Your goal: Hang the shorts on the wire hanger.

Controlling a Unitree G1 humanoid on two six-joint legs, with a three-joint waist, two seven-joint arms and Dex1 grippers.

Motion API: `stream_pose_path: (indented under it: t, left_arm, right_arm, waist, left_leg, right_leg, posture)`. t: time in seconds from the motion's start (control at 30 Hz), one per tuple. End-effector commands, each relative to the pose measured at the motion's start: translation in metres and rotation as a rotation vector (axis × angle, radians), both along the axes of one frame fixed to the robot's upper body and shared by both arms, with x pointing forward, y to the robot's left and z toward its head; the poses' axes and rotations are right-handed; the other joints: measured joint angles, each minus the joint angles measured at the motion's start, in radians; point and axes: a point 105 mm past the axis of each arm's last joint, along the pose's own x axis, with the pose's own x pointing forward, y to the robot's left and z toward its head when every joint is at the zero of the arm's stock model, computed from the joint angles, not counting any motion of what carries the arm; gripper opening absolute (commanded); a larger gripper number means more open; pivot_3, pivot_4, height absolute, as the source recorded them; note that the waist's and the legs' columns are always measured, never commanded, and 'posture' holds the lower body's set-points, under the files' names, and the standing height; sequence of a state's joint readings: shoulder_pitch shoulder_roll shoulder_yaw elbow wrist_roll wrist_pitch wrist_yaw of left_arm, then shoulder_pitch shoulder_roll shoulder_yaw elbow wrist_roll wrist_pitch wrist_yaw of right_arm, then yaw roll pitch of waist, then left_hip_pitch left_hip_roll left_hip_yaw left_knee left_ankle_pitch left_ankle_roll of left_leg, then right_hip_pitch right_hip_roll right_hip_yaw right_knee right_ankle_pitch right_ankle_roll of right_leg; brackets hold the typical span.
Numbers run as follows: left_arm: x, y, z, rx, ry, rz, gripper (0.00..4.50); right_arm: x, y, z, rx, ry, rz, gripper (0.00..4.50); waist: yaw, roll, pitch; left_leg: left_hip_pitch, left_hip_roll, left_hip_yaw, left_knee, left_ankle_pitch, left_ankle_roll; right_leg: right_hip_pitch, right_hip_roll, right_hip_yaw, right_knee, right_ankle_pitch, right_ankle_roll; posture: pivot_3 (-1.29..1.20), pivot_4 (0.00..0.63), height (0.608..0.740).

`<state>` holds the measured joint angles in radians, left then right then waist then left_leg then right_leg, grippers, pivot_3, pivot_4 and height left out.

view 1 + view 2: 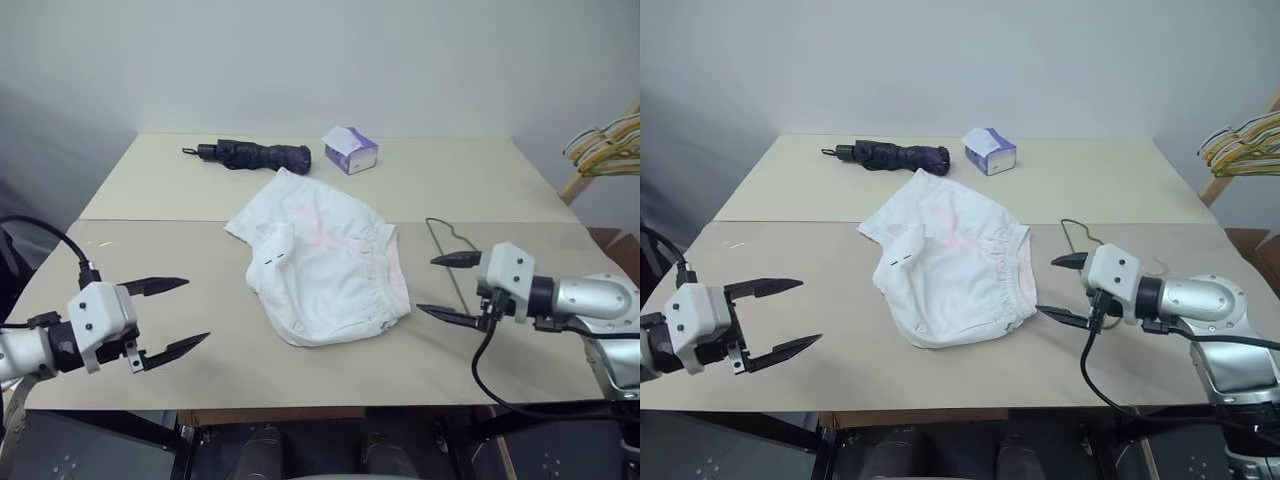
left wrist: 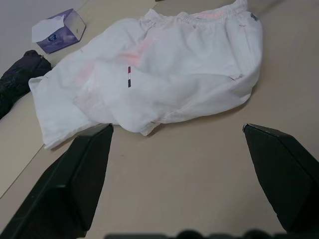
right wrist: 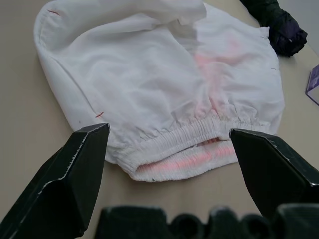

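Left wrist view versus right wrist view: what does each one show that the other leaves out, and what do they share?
The left wrist view alone has the whole white-and-purple tissue box, a small red-and-dark tag on the cloth, and the left gripper with its fingers wide apart.

The right wrist view alone has the gathered elastic waistband close up with pink showing inside it, and the right gripper, also open and empty.

Both share the shorts lying crumpled on the table, and part of the dark folded umbrella.
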<state>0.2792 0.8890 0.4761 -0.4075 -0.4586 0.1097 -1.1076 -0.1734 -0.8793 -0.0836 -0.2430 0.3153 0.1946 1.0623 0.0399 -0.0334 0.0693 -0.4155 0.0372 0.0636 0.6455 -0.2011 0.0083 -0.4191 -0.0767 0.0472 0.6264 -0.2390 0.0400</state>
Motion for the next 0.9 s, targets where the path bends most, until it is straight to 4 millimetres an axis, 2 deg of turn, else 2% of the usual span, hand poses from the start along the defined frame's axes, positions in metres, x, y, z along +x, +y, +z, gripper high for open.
stream_pose_path:
  t: [0.03, 0.3, 0.37, 0.5, 0.6, 0.77, 0.9]
  left_arm:
    - [0.000, -0.002, 0.012, 0.012, -0.077, -0.007, 4.50]
    - [0.001, -0.002, 0.012, 0.019, -0.077, 0.003, 4.50]
    - [0.002, -0.004, 0.013, 0.015, -0.080, 0.001, 4.50]
    - [0.003, -0.008, 0.014, 0.012, -0.092, -0.005, 4.50]
    - [0.004, -0.009, 0.013, 0.009, -0.099, 0.002, 4.50]
    - [0.002, -0.009, 0.011, 0.009, -0.098, 0.009, 4.50]
    - [0.005, -0.011, 0.011, 0.007, -0.102, 0.005, 4.50]
  right_arm:
    - [0.001, 0.003, 0.009, -0.002, -0.048, 0.021, 4.47]
    - [-0.001, 0.004, 0.008, -0.007, -0.053, 0.023, 4.47]
    - [-0.004, 0.005, 0.004, -0.059, -0.079, 0.046, 4.47]
    - [-0.010, 0.009, -0.021, -0.267, -0.157, 0.130, 4.47]
    - [-0.006, 0.006, -0.037, -0.409, -0.229, 0.162, 4.47]
    - [0.005, 0.009, -0.051, -0.494, -0.319, 0.153, 4.47]
    - [0.015, 0.020, -0.063, -0.538, -0.386, 0.163, 4.47]
  waist:
    - [0.001, 0.000, 0.000]
    - [0.003, 0.000, 0.000]
    - [0.003, 0.000, 0.000]
    - [0.003, 0.000, 0.000]
    - [0.002, 0.000, 0.000]
    - [-0.001, 0.000, 0.001]
    - [-0.003, 0.000, 0.001]
  left_leg:
    - [0.000, 0.000, 0.000, 0.000, 0.000, 0.000]
    - [0.000, 0.000, 0.000, 0.000, 0.000, 0.000]
    - [0.000, 0.000, 0.000, 0.000, 0.000, 0.000]
    - [0.000, -0.001, 0.000, 0.000, 0.000, 0.000]
    - [0.000, -0.001, 0.000, 0.000, 0.000, 0.000]
    - [0.000, -0.001, 0.000, 0.000, 0.000, 0.000]
    - [0.000, -0.001, 0.000, 0.000, 0.001, 0.001]
  right_leg:
    - [0.000, 0.000, 0.000, 0.000, 0.000, 0.000]
    - [0.000, 0.000, 0.000, 0.000, 0.000, 0.000]
    - [0.000, 0.000, 0.000, 0.000, 0.000, 0.000]
    - [0.000, 0.000, 0.000, 0.000, 0.000, 0.000]
    - [0.000, 0.000, 0.000, 0.000, -0.001, 0.001]
    - [0.000, 0.000, 0.000, 0.000, -0.001, 0.001]
    - [0.000, 0.001, 0.000, 0.001, -0.001, 0.000]
  posture:
    - [0.13, 0.064, 0.740]
    - [0.13, 0.067, 0.740]
    - [0.13, 0.069, 0.740]
    - [0.13, 0.061, 0.740]
    - [0.13, 0.068, 0.740]
    - [0.12, 0.072, 0.740]
    - [0.12, 0.072, 0.740]
